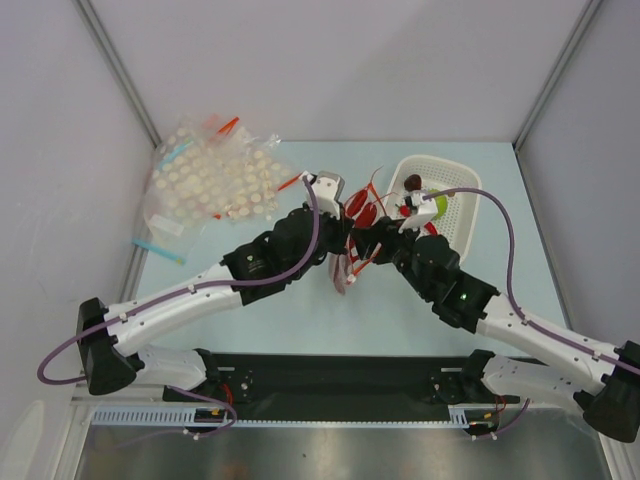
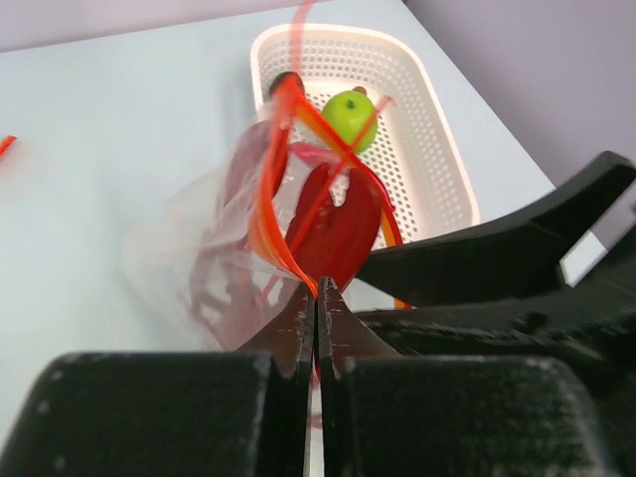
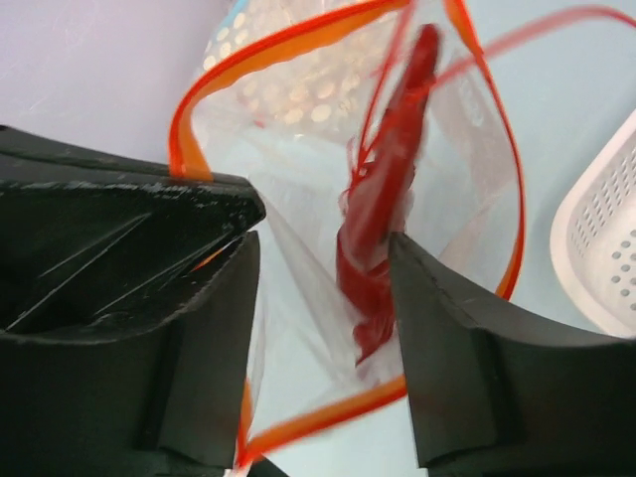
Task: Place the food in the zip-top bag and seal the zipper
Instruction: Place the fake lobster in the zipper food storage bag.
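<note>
The clear zip-top bag (image 1: 347, 262) hangs between my two grippers above the table, mouth held open. My left gripper (image 2: 316, 288) is shut on the bag's red-orange zipper strip (image 2: 263, 214); in the top view it (image 1: 340, 205) is at the bag's top edge. In the right wrist view the zipper (image 3: 298, 40) loops wide around the mouth. The red lobster (image 3: 383, 219), blurred, sits inside that loop between my right gripper's (image 3: 323, 248) open fingers, close to the right one. The lobster also shows through the bag in the left wrist view (image 2: 338, 234).
A white perforated basket (image 1: 470, 215) stands right of the grippers with a small green fruit (image 2: 350, 114) and a dark item (image 1: 413, 182) in it. A pile of dotted clear bags (image 1: 215, 180) lies at the back left, with a blue-strip bag (image 1: 158, 248) beside it.
</note>
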Controlling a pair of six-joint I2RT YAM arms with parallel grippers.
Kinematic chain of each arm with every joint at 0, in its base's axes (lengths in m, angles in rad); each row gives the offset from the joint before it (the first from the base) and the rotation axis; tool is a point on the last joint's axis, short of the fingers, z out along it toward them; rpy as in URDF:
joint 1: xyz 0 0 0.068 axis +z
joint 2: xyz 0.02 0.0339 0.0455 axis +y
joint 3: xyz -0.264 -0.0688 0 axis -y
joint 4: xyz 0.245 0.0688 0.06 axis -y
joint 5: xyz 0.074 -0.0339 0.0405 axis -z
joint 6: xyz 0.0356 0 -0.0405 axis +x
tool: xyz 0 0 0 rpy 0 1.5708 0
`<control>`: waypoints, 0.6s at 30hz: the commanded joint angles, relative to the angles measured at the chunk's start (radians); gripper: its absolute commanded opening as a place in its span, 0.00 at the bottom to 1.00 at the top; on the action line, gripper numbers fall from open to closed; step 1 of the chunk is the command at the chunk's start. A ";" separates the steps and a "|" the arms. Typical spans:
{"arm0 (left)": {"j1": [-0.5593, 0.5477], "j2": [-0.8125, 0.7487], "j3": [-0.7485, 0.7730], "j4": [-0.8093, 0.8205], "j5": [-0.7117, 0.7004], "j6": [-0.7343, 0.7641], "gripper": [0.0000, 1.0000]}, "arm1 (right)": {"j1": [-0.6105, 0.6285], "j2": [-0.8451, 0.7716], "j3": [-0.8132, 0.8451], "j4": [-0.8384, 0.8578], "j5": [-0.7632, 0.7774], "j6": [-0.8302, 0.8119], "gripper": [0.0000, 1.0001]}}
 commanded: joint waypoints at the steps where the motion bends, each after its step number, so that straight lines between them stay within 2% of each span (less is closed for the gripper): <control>1: -0.008 -0.037 -0.012 0.052 -0.048 0.012 0.00 | -0.003 -0.064 0.018 0.041 -0.020 -0.063 0.61; 4: -0.008 -0.038 -0.021 0.053 -0.071 0.018 0.00 | -0.007 -0.105 0.012 0.034 -0.005 -0.074 0.67; 9: -0.005 -0.036 -0.018 0.044 -0.085 0.030 0.00 | -0.023 -0.148 0.012 0.007 0.010 -0.086 0.66; 13: -0.007 -0.037 -0.018 0.041 -0.101 0.032 0.00 | -0.056 -0.163 0.010 -0.042 0.032 -0.074 0.63; 18: -0.007 -0.030 -0.007 0.018 -0.134 0.035 0.00 | -0.131 -0.168 0.021 -0.095 -0.049 -0.046 0.64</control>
